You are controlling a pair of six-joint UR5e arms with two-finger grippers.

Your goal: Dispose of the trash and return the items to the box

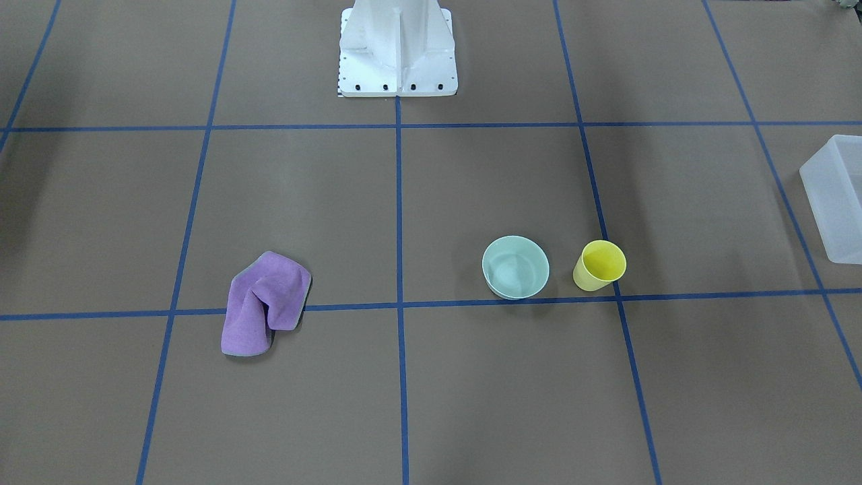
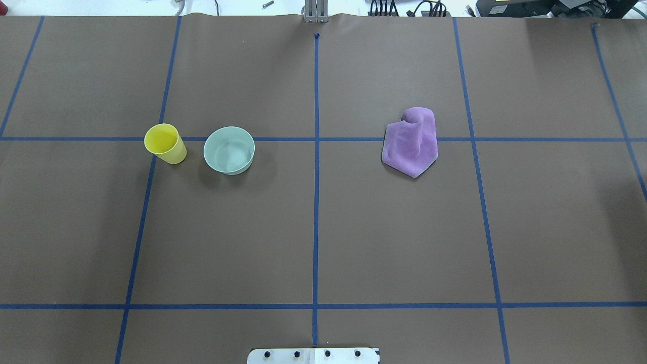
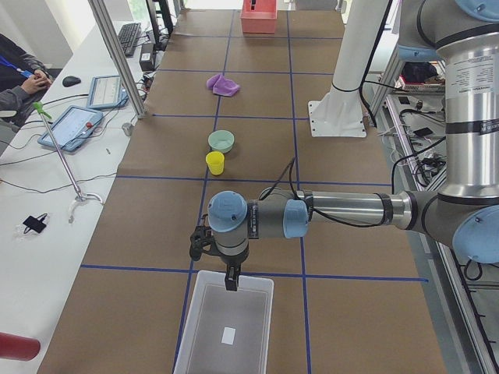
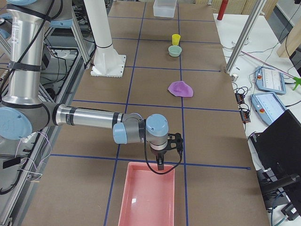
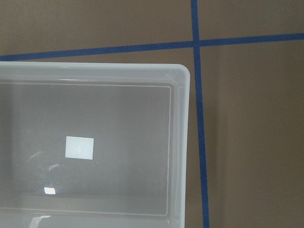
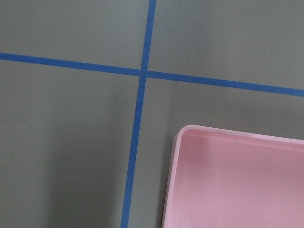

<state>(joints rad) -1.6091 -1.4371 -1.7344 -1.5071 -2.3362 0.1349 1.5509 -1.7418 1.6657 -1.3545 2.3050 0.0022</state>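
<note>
Exterior front-facing view gives me the small yellow tapered plastic cup (image 1: 599, 266) upright on the brown table (image 1: 471, 404), just beside the pale green round bowl (image 1: 515, 267). The crumpled purple cloth (image 1: 264, 303) lies well apart, and the translucent frosted-white rectangular plastic tub (image 1: 835, 195) sits at the frame's edge.

Overhead exterior shows me cup, bowl and cloth among blue tape lines (image 2: 316, 202).

Exterior left: my left gripper (image 3: 231, 278) hangs over the tub's rim on the cup's side; I cannot tell whether its fingers are apart.

Exterior right: my right gripper (image 4: 160, 162) hangs over the end of a pink rectangular tray (image 4: 148, 202), fingers likewise unreadable.

Left wrist looks down into the tub; right wrist sees the tray's corner.
</note>
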